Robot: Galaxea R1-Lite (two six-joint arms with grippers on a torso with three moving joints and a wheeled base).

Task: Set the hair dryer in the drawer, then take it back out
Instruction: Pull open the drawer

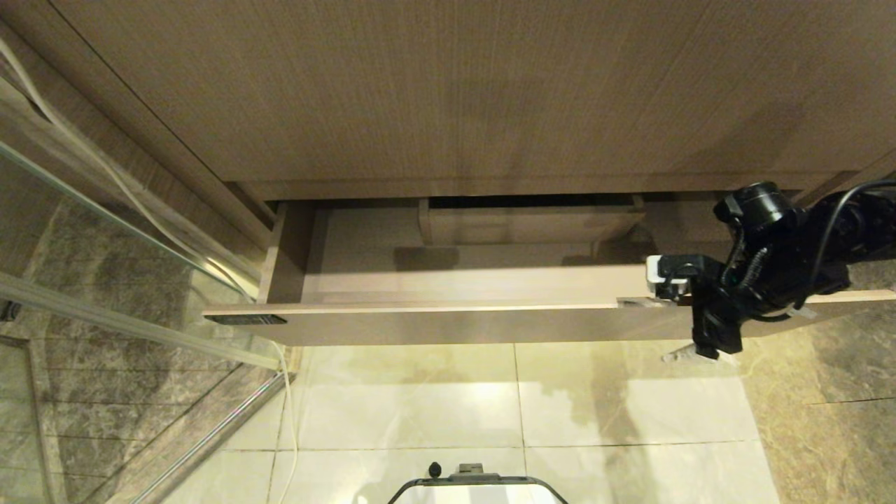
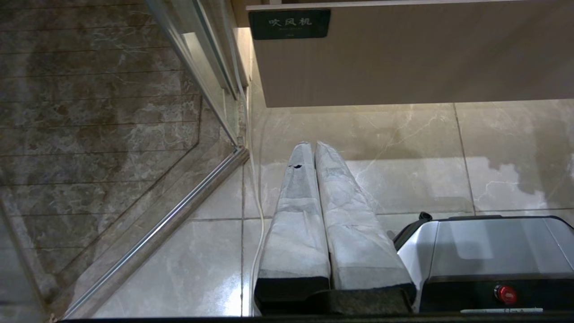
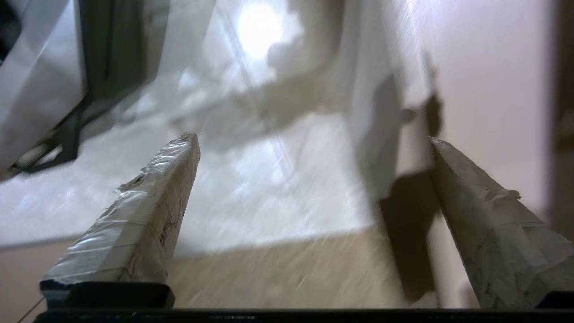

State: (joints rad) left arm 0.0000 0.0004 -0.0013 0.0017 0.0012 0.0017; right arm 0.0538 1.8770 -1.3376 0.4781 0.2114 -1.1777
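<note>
The drawer (image 1: 448, 318) stands pulled open beneath the wood panel (image 1: 448, 91), and no hair dryer shows inside it. At the drawer's left front corner a dark label (image 2: 289, 24) reads "吹风机". The right gripper (image 1: 689, 353) hangs at the drawer's right front edge, fingers (image 3: 134, 224) spread wide and empty. The left gripper (image 2: 314, 148) hangs over the floor tiles (image 2: 403, 157) below the drawer, fingers pressed together.

The drawer (image 1: 448, 280) stands pulled out above the tiled floor (image 1: 560, 406).
</note>
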